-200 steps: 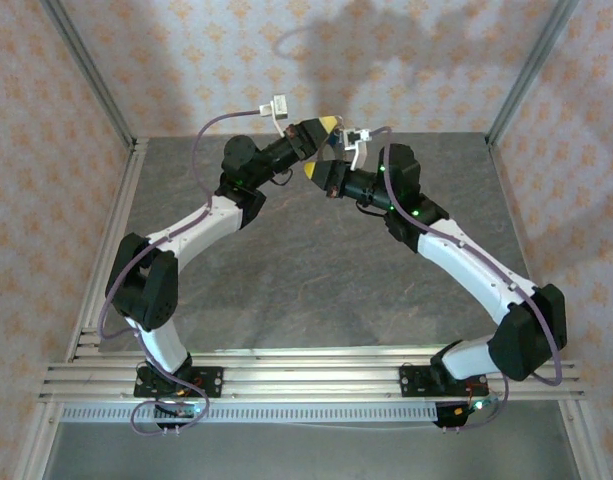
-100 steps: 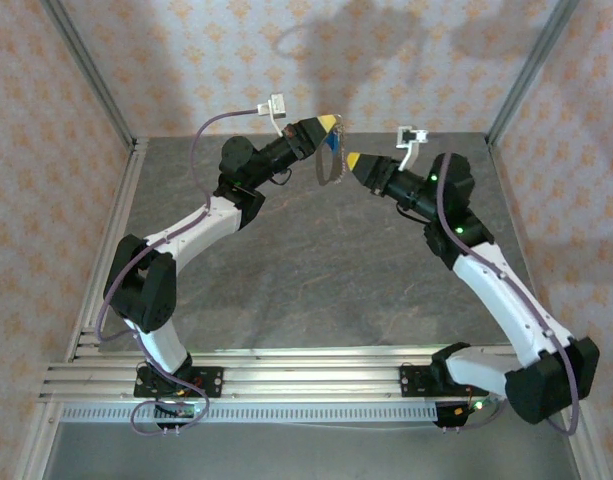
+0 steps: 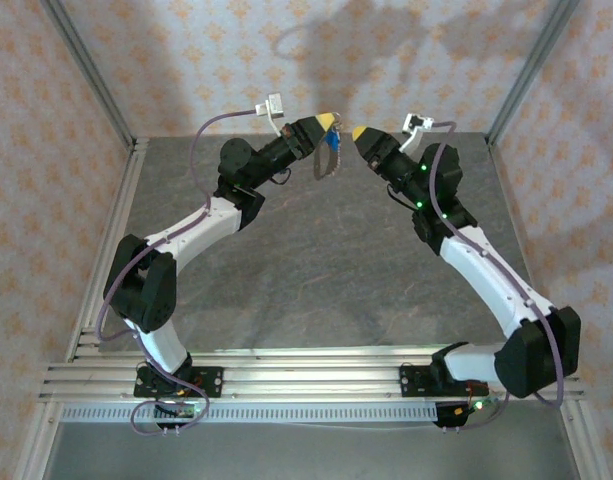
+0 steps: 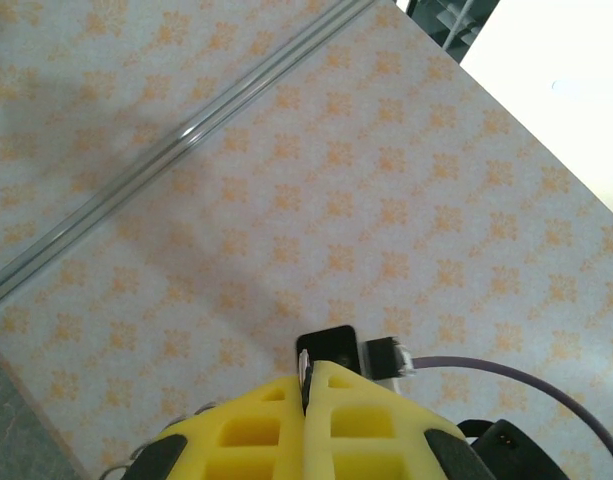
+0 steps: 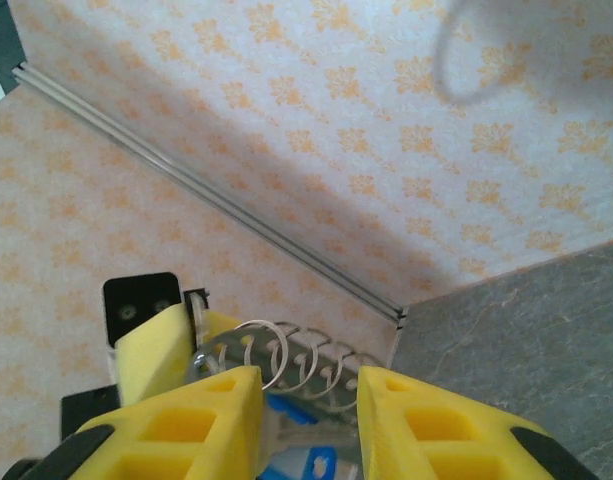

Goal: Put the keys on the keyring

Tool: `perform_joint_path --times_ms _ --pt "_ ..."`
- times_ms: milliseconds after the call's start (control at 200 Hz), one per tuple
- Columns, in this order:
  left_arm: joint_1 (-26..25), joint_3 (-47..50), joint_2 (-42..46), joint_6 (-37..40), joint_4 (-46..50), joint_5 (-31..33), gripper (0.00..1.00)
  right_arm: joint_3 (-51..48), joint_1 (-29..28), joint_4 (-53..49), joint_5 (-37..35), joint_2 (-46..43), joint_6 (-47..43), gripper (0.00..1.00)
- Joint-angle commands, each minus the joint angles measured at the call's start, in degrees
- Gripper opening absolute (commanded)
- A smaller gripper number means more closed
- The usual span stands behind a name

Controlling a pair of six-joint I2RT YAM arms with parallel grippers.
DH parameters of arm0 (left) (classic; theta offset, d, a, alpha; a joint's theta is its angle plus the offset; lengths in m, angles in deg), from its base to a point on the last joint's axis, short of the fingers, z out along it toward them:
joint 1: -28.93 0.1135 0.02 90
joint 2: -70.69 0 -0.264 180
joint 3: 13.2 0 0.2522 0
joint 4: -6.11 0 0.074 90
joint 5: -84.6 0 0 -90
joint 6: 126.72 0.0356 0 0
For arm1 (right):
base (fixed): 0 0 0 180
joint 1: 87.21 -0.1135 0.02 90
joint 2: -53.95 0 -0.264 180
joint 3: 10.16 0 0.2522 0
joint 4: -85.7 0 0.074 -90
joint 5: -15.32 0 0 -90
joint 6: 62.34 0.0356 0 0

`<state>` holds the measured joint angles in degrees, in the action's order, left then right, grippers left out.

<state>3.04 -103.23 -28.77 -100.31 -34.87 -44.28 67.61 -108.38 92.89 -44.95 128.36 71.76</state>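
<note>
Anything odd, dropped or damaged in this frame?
Nothing stands out. The left gripper pinches the keyring up in the air by the back wall, the blue key hanging with it, and the open right gripper hovers just beside them.

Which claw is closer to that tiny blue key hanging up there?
The left. The left claw is shut on the keyring, with the blue key dangling just below its tip. The right claw hangs open beside the key, apart from it.
</note>
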Motion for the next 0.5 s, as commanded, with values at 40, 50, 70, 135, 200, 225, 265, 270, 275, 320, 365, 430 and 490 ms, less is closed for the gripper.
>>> perform_joint_path --times_ms 40,50,70,135,200,225,265,270,275,320,365,430,490 --pt "-0.3 0.3 2.6 -0.4 -3.9 0.8 0.00 3.1 -0.5 9.0 -0.7 0.6 5.7 0.30" --pt "-0.3 0.3 2.6 -0.4 -3.9 0.8 0.00 3.1 -0.6 9.1 -0.7 0.6 5.7 0.30" --pt "-0.3 0.3 2.5 -0.5 -3.9 0.8 0.00 3.2 -0.8 9.1 -0.8 0.8 5.7 0.30" --pt "-0.3 0.3 2.6 -0.4 -3.9 0.7 0.00 3.1 -1.4 9.2 -1.1 0.6 5.5 0.31" --pt "-0.3 0.3 2.6 -0.4 -3.8 0.7 0.00 3.1 -1.9 9.2 -1.5 0.2 5.1 0.30" --pt "-0.3 0.3 2.6 -0.4 -3.9 0.7 0.00 3.0 -2.1 9.2 -1.7 0.0 4.9 0.30" --pt "-0.3 0.4 2.6 -0.4 -3.9 0.6 0.00 3.0 -2.4 9.2 -2.0 -0.3 4.7 0.30" --pt "-0.3 0.4 2.6 -0.4 -3.9 0.6 0.00 3.0 -2.5 9.2 -2.0 -0.2 4.7 0.30" --pt "-0.3 0.4 2.6 -0.4 -3.9 0.6 0.00 3.1 -2.5 9.2 -2.1 -0.2 4.7 0.30" --pt "-0.3 0.4 2.7 -0.5 -4.0 0.6 0.00 3.2 -2.9 9.2 -2.1 -0.4 4.5 0.30" --pt "-0.3 0.4 2.6 -0.5 -4.0 0.6 0.00 3.5 -3.2 9.1 -2.1 -0.4 4.4 0.30" --pt "-0.3 0.4 2.6 -0.5 -4.0 0.6 0.00 3.8 -3.8 9.1 -2.1 -0.2 4.3 0.29" --pt "-0.3 0.4 2.7 -0.5 -4.0 0.6 0.00 4.1 -4.3 9.0 -2.1 -0.1 4.0 0.29"
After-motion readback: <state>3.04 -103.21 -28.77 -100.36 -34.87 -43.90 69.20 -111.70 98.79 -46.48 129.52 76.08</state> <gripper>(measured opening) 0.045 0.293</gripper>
